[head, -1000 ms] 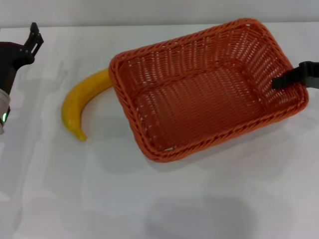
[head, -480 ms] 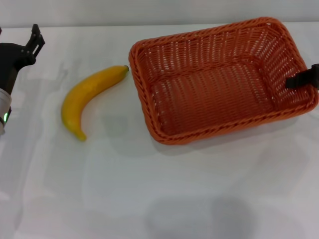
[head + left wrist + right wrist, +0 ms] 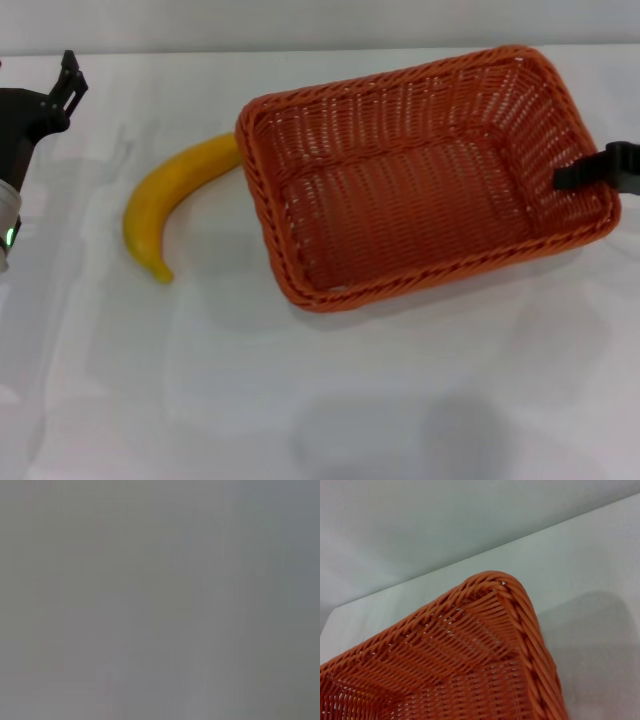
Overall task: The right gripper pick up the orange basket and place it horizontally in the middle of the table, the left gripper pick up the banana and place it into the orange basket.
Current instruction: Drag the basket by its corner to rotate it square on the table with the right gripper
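Worktop (image 3: 300, 400): white, carries everything.
Banana (image 3: 165, 205): lies on the worktop, well apart from the left jaws; its stem end is hidden behind the basket's rim.
Basket (image 3: 420, 190): tilted; right gripper (image 3: 585, 172) clamped on its right rim.
Left gripper (image 3: 62, 85): parked at the far left edge, jaws wide open.
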